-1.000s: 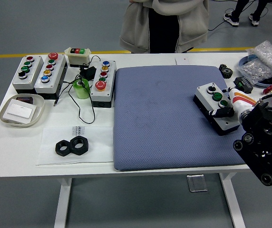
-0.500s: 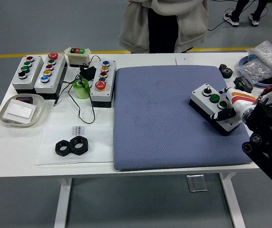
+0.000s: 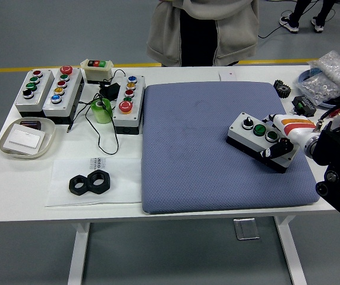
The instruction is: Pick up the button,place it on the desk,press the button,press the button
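1. The button box (image 3: 260, 141) is sitting over the blue pad (image 3: 205, 154), near the pad's right edge, with your right hand (image 3: 289, 139) clamped on its right end. It looks tilted a bit, so I'd guess it's still partly carried and not fully down.
2. Get it flat before you let go. Lower it until the whole base sits on the pad, then open the fingers slowly so it doesn't skid.
3. Leave room to come back in from above for the two presses, and keep the box square to you.
4. Don't drag it right, since the table's right edge is crowded with a bag of small parts (image 3: 330, 74) and some bits.
5. Hard to see: the fingers on the box's far side are hidden, and whether the base touches the pad I can't tell.
6. The left arm isn't in view at all.
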Action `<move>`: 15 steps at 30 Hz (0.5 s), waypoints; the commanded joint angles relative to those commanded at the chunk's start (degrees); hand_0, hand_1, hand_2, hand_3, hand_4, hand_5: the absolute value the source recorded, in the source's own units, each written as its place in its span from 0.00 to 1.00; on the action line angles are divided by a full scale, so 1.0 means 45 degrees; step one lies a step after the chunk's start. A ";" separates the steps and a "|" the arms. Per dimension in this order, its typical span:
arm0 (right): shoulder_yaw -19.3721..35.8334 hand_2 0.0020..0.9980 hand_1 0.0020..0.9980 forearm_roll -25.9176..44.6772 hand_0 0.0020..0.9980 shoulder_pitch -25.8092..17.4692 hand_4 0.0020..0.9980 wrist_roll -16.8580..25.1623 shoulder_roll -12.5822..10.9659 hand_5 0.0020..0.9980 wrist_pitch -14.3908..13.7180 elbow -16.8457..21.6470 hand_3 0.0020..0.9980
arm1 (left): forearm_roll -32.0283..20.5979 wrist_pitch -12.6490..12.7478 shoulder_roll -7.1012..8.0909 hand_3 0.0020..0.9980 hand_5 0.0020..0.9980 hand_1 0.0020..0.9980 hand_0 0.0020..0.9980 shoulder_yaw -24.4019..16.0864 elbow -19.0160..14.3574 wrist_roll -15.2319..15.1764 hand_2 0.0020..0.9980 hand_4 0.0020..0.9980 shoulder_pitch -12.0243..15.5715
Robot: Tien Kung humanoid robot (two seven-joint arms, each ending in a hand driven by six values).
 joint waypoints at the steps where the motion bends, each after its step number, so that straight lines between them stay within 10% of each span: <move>1: -0.0207 0.50 0.53 -0.0086 0.93 0.0106 0.91 0.0303 -0.0145 0.22 0.0031 0.0062 0.74 | 0.0007 -0.0002 -0.0002 0.83 1.00 0.83 0.68 -0.0007 0.0004 0.0003 0.89 0.66 -0.0001; 15: -0.1271 0.51 0.53 -0.0547 0.94 0.0854 0.92 0.3378 -0.1169 0.21 -0.0073 0.0397 0.74 | 0.0055 0.0006 -0.0008 0.83 1.00 0.83 0.68 -0.0049 0.0014 0.0019 0.89 0.65 -0.0018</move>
